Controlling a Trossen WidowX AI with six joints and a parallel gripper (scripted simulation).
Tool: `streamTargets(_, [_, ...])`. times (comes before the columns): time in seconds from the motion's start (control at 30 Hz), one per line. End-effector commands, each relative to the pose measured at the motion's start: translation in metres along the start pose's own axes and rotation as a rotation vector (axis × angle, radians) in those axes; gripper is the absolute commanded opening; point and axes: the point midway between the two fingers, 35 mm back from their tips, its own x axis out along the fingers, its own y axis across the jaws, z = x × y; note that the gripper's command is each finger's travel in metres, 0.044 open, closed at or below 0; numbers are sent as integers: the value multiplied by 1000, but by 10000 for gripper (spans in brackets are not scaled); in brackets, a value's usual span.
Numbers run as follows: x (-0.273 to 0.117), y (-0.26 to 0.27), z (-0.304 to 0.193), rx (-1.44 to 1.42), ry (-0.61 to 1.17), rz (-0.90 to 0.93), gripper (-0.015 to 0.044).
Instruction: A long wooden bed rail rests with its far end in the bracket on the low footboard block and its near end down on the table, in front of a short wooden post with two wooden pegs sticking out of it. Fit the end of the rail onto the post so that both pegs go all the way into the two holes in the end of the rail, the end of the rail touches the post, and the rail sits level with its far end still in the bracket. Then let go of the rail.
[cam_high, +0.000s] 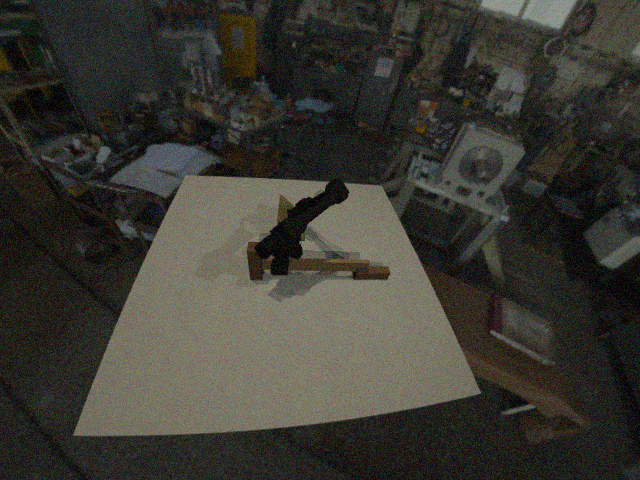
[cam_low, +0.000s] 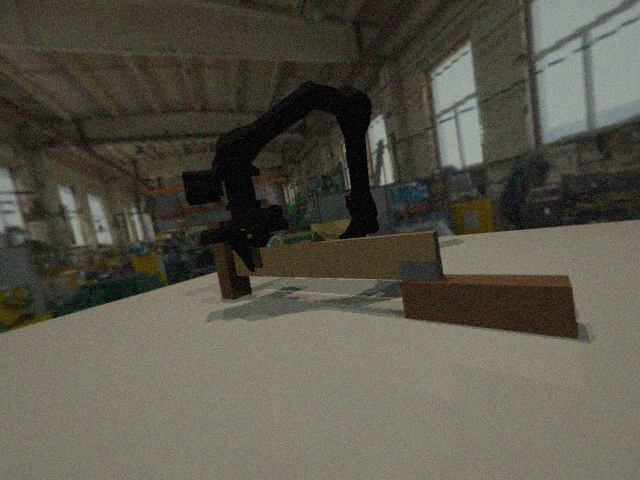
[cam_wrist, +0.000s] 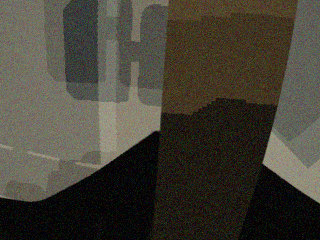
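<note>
Rail (cam_high: 330, 265) (cam_low: 336, 256) (cam_wrist: 225, 60) looks stiff, lightish; your fingers (cam_high: 279, 264) (cam_low: 245, 258) pinch it near the post (cam_high: 254, 260) (cam_low: 225, 271). Good spot, I'd say.

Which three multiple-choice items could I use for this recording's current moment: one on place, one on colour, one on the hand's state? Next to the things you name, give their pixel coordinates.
1. Where is the rail's far end?
A) On the table
B) In the bracket on the block
C) On top of the post

2. What colour is the bracket?
A) Grey
B) Red
C) Yellow

3. What is the hand doing?
A) Standing open above the rail
B) Shut with nothing in it
C) Shut on the rail

1 B: the rail (cam_high: 341, 265) (cam_low: 336, 256) ends in the bracket (cam_low: 417, 271) on the block (cam_high: 379, 272) (cam_low: 488, 299).
2 A: its side shows grey against the brown block.
3 C: the hand (cam_low: 248, 260) has the rail between its fingers near the post (cam_high: 254, 263) (cam_low: 227, 273).
</note>
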Motion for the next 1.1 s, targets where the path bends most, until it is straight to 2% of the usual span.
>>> streamTargets(0.0, [-2, -1, -4, -2, 10, -6, 0])
streamTargets(0.6, [-2, -1, -9, -2, 11, -6, 0])
streamTargets(1.07, [0, 0, -6, 0, 3, 0, 368])
